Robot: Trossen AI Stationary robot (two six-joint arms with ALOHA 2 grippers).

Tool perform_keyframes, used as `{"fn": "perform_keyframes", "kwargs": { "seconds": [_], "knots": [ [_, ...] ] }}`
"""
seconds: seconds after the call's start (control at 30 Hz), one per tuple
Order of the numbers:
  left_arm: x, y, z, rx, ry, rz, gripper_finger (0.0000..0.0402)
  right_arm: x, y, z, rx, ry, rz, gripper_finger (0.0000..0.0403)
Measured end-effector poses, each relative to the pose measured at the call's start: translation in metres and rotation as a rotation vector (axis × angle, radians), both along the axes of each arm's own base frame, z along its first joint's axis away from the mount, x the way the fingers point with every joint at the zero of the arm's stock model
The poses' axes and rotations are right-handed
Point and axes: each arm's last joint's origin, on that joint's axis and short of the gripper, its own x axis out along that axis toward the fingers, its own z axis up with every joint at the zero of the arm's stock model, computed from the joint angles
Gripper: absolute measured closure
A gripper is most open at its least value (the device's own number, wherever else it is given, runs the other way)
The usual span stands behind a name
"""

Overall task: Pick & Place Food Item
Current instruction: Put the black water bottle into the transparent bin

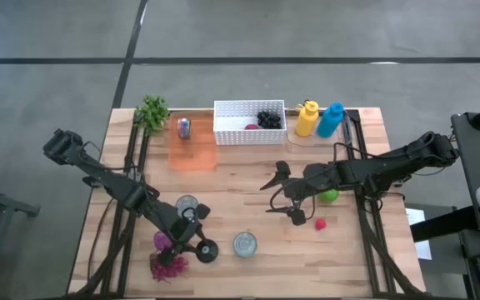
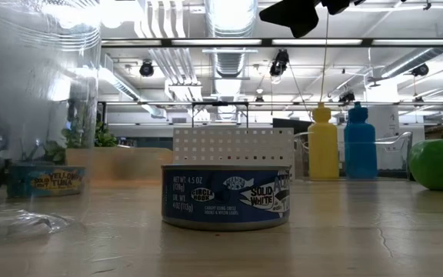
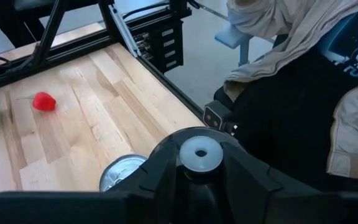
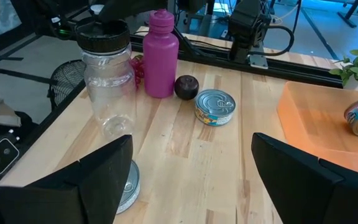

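Two fruits lie behind the open right gripper (image 1: 267, 198), not ahead of it: a small red fruit (image 1: 320, 223) just beside the base of one finger, and a green fruit (image 1: 330, 196) tucked against the wrist. We judge these to be the likeliest food to pick, though the task does not name one. Neither shows a clear long axis. The fingers stand wide apart, hold nothing, and point away towards a tuna can (image 1: 244, 243). The right arm is far nearer both fruits, so we expect it must draw back or turn to reach them. Well beyond the fingertips, the left gripper (image 1: 198, 242) appears clamped on the black lid of a clear jar (image 4: 107, 81).
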Motion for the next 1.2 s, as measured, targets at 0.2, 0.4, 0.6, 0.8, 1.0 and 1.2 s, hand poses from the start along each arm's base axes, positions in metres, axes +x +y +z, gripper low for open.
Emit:
{"fn": "perform_keyframes", "kwargs": {
  "seconds": [0.2,0.4,0.6,0.8,1.0,1.2],
  "knots": [
    [0.0002,0.0000,0.0003,-0.001,-0.004,0.002,0.0279,0.0000,0.0000,0.0000,0.000,0.000,0.000,0.0086],
    [0.0002,0.0000,0.0002,-0.001,-0.004,0.002,0.0288,0.0000,0.0000,0.0000,0.000,0.000,0.000,0.0090],
    [-0.0001,0.0003,0.0000,0.002,-0.001,0.002,0.0303,0.0000,0.0000,0.0000,0.000,0.000,0.000,0.0080],
    [-0.0002,0.0002,-0.0001,0.002,0.000,0.002,0.0309,0.0000,0.0000,0.0000,0.000,0.000,0.000,0.0073],
    [-0.0002,0.0003,-0.0001,0.002,0.000,0.002,0.0313,0.0000,0.0000,0.0000,0.000,0.000,0.000,0.0074],
    [-0.0003,0.0005,0.0004,0.003,0.000,0.003,0.0319,-0.0001,0.0000,0.0001,0.000,-0.001,0.000,0.0084]
  ]
}}
